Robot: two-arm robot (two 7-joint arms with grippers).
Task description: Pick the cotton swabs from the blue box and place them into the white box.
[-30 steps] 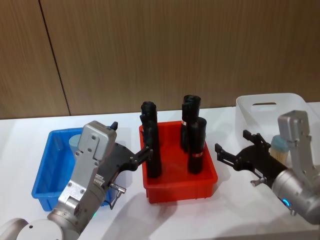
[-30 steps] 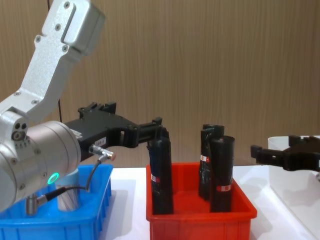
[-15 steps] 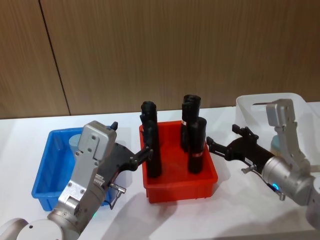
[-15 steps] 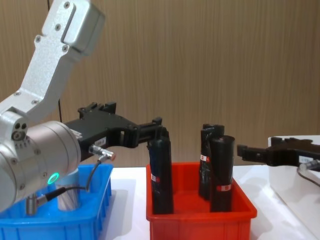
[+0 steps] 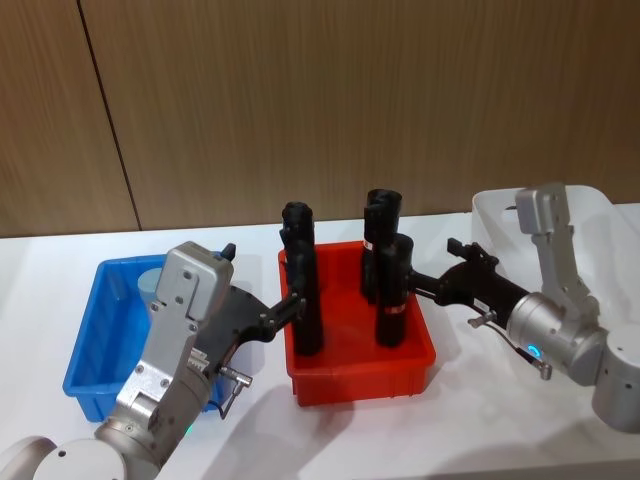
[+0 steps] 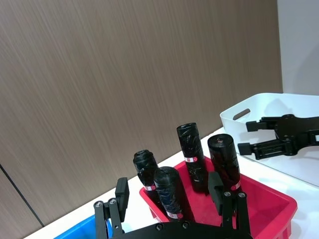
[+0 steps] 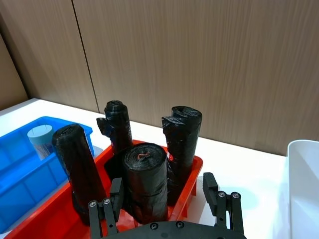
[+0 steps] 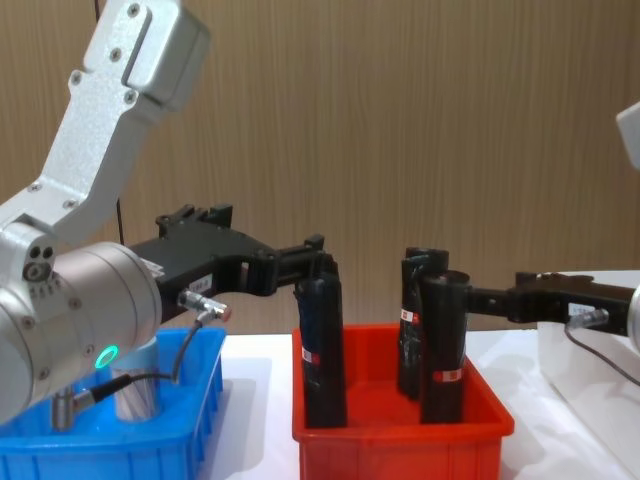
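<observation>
Head view puts my right gripper (image 5: 432, 285), fingers spread and empty, at the red bin's right edge beside a black roll (image 5: 393, 290). One cotton swab jar (image 7: 40, 141) stands upright in the blue box (image 5: 90, 345), farther to my left. My left gripper (image 5: 290, 305), also spread, hangs nearer that box. The white box (image 5: 500, 215) sits at my right; its contents I cannot make out.

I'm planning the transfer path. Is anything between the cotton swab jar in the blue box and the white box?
Yes. The red bin with four upright black rolls sits between the blue box holding the cotton swabs and the white box.
</observation>
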